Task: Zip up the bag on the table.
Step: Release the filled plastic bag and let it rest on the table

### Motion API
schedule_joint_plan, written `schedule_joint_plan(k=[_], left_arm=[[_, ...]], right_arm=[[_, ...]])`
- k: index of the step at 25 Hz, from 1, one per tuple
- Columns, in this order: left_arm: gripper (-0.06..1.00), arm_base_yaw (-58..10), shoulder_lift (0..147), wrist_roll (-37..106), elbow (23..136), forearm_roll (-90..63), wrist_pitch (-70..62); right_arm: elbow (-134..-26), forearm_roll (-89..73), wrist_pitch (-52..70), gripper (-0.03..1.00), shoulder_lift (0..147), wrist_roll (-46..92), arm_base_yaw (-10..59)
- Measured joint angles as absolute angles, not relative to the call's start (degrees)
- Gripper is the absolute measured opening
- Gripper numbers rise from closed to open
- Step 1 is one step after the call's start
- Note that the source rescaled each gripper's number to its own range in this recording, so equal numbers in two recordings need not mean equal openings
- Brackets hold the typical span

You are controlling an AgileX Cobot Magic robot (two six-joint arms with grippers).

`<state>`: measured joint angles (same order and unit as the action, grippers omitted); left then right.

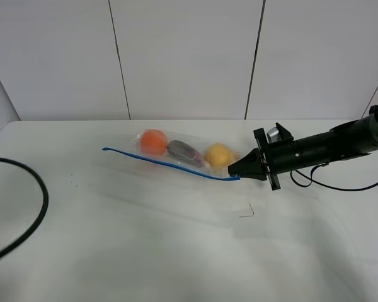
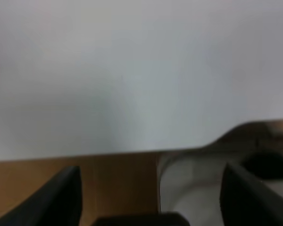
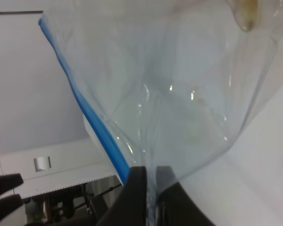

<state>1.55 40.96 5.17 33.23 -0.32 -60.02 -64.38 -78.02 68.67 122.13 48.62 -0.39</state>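
The bag [image 1: 183, 151] is clear crinkly plastic lying on the white table [image 1: 176, 239], with an orange, a purple eggplant and a yellow fruit showing through it. A thin blue zipper strip [image 1: 170, 165] runs along its near edge. My right gripper [image 1: 236, 176] is shut on the strip's right end. In the right wrist view the black fingers [image 3: 137, 188] pinch the plastic of the bag [image 3: 179, 94] beside the blue strip [image 3: 92, 117]. My left gripper [image 2: 151, 188] stands open over the table's edge, away from the bag, and is out of the exterior view.
A black cable [image 1: 31, 207] curves across the table's left side. A small dark mark [image 1: 247, 212] lies on the tabletop below the right gripper. White wall panels stand behind the table. The left wrist view shows brown floor [image 2: 118, 183] past the table's edge.
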Motion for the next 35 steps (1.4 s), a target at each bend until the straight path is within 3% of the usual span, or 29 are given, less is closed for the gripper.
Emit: schedule_joint_plan(k=[12, 35], left_arm=[[0.96, 1.5, 11.2, 5.2, 28.5, -1.6, -60.0], [0.96, 0.7, 4.2, 5.0, 28.3, -2.7, -60.1]], right_arm=[[-64.4, -77.9, 68.7, 0.0, 122.1, 48.6, -0.4], [-64.4, -77.8, 68.4, 0.0, 122.1, 48.6, -0.4]])
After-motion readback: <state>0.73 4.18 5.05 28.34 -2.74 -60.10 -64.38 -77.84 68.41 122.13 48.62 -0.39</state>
